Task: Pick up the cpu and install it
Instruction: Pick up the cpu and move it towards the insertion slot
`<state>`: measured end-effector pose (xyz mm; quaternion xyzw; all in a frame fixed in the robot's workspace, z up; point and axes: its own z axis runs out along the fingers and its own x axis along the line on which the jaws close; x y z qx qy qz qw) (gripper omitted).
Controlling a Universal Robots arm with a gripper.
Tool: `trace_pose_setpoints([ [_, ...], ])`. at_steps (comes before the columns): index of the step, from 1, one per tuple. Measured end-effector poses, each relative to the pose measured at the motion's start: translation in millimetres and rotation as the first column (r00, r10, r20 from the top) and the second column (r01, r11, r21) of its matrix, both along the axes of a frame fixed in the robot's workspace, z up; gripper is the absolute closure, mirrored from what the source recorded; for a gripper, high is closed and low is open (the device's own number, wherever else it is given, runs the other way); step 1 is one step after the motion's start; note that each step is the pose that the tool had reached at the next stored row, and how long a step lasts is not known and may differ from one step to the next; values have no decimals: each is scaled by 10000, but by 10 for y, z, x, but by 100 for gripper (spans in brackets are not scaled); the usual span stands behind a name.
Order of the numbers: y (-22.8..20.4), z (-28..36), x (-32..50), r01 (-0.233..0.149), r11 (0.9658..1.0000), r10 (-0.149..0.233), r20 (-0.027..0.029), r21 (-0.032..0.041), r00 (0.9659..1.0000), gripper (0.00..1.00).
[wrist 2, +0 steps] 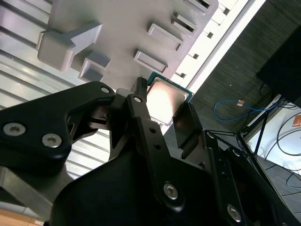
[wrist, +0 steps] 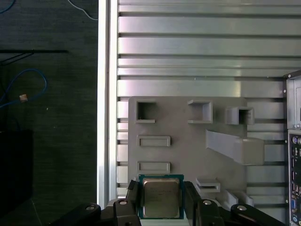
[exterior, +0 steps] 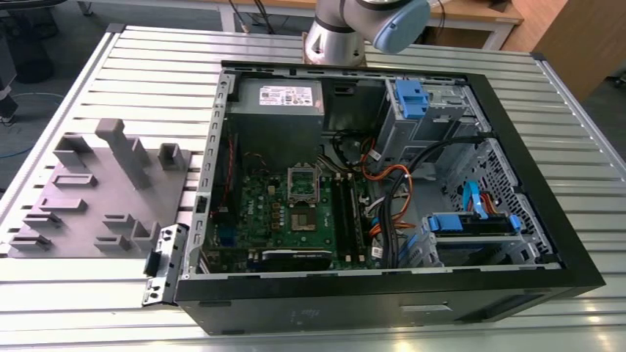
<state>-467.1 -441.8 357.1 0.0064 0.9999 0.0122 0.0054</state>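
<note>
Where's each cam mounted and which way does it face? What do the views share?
Exterior view: off the arm and raised, looking down on the open computer case and the grey fixture plate on the slatted table; part of the arm shows.
First wrist view: on the arm, looking straight down past the claw, which grips the cpu above the plate.
Second wrist view: on the arm, close behind the claw, looking obliquely along it.
Shared: both wrist views show the claw and cpu; all three show the plate.
</note>
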Motion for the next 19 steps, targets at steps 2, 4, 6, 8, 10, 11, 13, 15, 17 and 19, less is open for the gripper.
trace_pose_setpoints([
  [2, 0, 0, 0, 0, 10000, 0, 0, 0, 10000, 53],
  [4, 0, 0, 0, 0, 10000, 0, 0, 1, 10000, 53],
  [6, 0, 0, 0, 0, 10000, 0, 0, 1, 10000, 53],
  [8, 0, 0, 5, 0, 10000, 0, 0, 2, 10000, 53],
  [10, -1, 1, 22, -1, 10000, 1, -1, 2, 10000, 53],
  [11, 0, 0, 33, 0, 10000, 0, 0, 2, 10000, 53],
  [13, 0, 0, 56, -1, 10000, 1, 0, 2, 10000, 53],
  [15, 0, 0, 59, 1, 10000, -1, 1, 2, 10000, 53],
  [17, 0, 2, 60, 1, 10000, -1, 0, 2, 10000, 53],
  [19, 0, 29, 60, 0, 10000, 0, -1, 1, 10000, 53],
])
